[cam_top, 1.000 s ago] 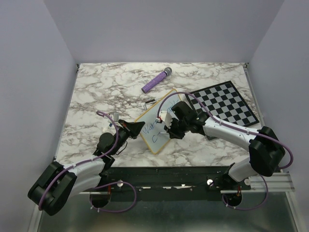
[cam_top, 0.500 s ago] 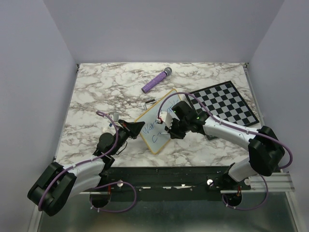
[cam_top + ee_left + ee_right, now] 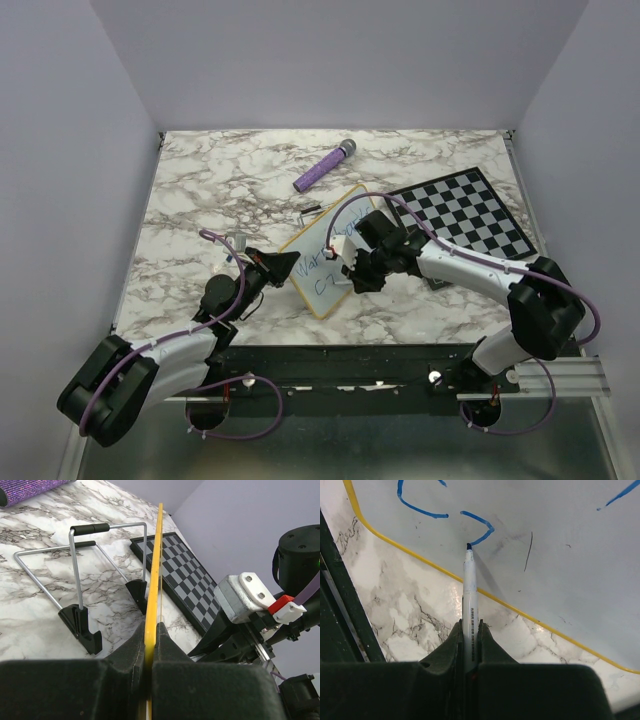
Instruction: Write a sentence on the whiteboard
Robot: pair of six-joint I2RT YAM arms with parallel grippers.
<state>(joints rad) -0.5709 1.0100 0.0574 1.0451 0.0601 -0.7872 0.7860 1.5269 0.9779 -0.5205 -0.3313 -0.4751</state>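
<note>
The whiteboard [image 3: 316,262], white with a yellow frame, stands tilted near the table's front middle. My left gripper [image 3: 284,265] is shut on its left edge; in the left wrist view the yellow frame [image 3: 154,575] runs up from between the jaws of that gripper [image 3: 149,630]. My right gripper [image 3: 352,270] is shut on a white marker [image 3: 469,595], whose blue tip touches the board face [image 3: 555,555] near the lower frame. The sentence [image 3: 322,270] shows as blue words in two lines; the right wrist view shows fresh blue strokes [image 3: 481,530] at the tip.
A black-and-white chessboard [image 3: 466,214] lies to the right, just behind the whiteboard. A purple cylinder with a grey end [image 3: 325,167] lies at the back. A small black piece [image 3: 313,209] sits behind the board. Wire stand legs with black feet [image 3: 75,580] stand behind the board.
My right gripper has shifted slightly toward the front with the marker, and the blue writing there has grown by a stroke. The left arm and board have not moved.
</note>
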